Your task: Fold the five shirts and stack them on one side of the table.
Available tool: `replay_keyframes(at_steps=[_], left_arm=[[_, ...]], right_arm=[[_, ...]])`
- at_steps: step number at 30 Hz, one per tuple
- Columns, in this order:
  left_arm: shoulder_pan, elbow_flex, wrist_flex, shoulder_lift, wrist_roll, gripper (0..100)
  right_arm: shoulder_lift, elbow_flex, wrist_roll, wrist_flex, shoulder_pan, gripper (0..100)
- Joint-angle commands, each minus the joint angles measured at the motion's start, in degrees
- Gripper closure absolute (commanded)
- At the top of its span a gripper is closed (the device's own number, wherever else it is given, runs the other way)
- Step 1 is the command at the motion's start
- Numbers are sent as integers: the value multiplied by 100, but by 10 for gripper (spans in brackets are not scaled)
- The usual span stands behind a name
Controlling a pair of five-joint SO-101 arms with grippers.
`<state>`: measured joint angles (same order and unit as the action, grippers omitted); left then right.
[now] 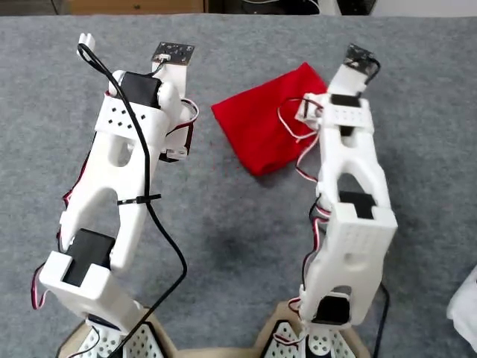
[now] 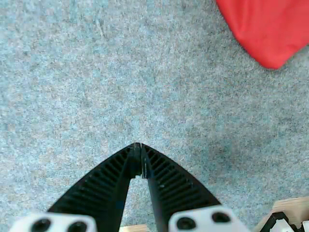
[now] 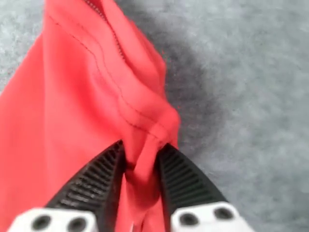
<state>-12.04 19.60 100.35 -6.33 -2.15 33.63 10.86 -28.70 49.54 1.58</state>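
Grey, felt-like covering spreads over the desk (image 1: 223, 246), with a strip of wooden furniture (image 1: 134, 6) beyond its far edge. The red shirt (image 1: 261, 130) lies folded at the far middle (a white cloth (image 1: 466, 306) pokes in at the right edge). The right gripper (image 3: 140, 150) pinches a seamed fold of the shirt. The left gripper (image 2: 140, 147) hangs over bare covering, its fingers (image 2: 111, 179) pressed together.

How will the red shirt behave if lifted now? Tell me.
Probably floppy: the red shirt bunches into folds where the right gripper pinches it. It would likely sag and unfold when lifted, as only one edge is held. It seems light, thin cloth.
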Motion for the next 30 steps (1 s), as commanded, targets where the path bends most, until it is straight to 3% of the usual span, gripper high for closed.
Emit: replay_keyframes(at_steps=[1, 6, 14, 20, 23, 30], left_arm=[[35, 0, 44, 338, -62, 980], [44, 0, 44, 338, -62, 980], [35, 0, 44, 338, -62, 980], [35, 0, 44, 338, -62, 980], [35, 0, 44, 338, -62, 980], [35, 0, 44, 338, -62, 980]], right_arm=[[154, 725, 70, 360, -180, 826], [180, 1226, -404, 1204, -136, 674], [136, 2053, -1705, 2347, -75, 672], [163, 2598, -3253, 3270, -75, 673], [180, 2580, -3851, 3112, -84, 673], [681, 2633, -4062, 2725, -92, 673]])
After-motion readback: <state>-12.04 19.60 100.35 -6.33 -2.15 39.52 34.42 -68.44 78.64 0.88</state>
